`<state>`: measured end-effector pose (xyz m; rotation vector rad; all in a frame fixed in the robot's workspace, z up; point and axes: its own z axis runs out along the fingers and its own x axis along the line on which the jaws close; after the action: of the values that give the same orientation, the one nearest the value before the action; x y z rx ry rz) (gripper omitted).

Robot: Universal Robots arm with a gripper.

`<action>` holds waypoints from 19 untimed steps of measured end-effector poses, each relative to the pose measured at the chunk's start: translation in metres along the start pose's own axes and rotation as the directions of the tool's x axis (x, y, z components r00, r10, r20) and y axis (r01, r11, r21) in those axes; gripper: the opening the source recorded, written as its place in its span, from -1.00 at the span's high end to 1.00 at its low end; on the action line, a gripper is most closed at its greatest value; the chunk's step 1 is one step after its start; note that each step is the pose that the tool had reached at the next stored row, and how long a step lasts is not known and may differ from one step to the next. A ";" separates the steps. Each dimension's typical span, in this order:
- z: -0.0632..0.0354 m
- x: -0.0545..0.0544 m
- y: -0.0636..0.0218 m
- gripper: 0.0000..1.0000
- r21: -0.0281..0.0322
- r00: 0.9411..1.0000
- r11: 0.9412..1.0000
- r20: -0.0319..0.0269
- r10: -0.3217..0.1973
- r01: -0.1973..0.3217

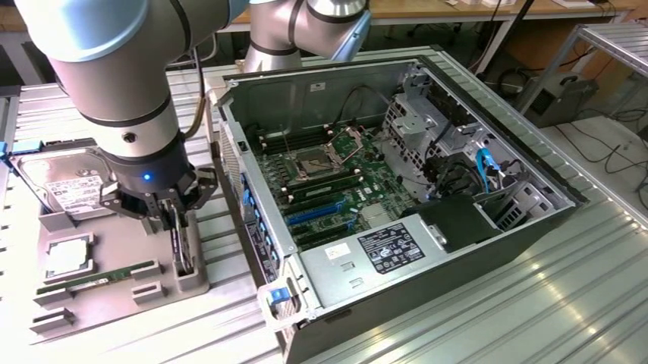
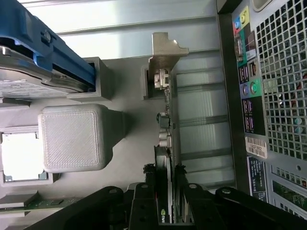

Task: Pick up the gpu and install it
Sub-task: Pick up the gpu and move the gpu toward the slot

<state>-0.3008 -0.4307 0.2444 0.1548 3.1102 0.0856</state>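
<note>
The gpu (image 1: 184, 241) is a dark card standing on edge in a slot of the grey holder tray (image 1: 121, 307), at the exterior view's left. In the wrist view the gpu (image 2: 166, 139) runs away from the camera and ends in its silver bracket (image 2: 163, 51). My gripper (image 1: 173, 220) is down over the card's near end. Its black fingers (image 2: 144, 201) press against both faces of the card, so my gripper (image 2: 167, 189) is shut on it. The card still sits in the holder.
The open computer case (image 1: 526, 163) lies just to the right of the tray, with blue expansion slots (image 1: 314, 214) on its motherboard. Its rear panel (image 2: 276, 96) is close beside the card. The tray also holds a hard drive (image 1: 69, 188), a processor (image 1: 66, 258) and a memory stick (image 1: 99, 277).
</note>
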 end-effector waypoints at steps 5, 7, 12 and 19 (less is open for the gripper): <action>0.0001 0.000 -0.0003 0.47 -0.002 0.998 0.998 -0.004 -0.069 0.069; 0.0000 0.000 -0.0012 0.47 -0.002 0.996 0.996 -0.005 -0.084 0.084; -0.0002 -0.001 -0.0046 0.47 -0.003 0.993 0.993 -0.006 -0.115 0.115; -0.0046 -0.002 -0.0051 0.47 -0.003 0.993 0.993 -0.006 -0.117 0.117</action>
<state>-0.2997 -0.4361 0.2487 -0.0286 3.1171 0.0879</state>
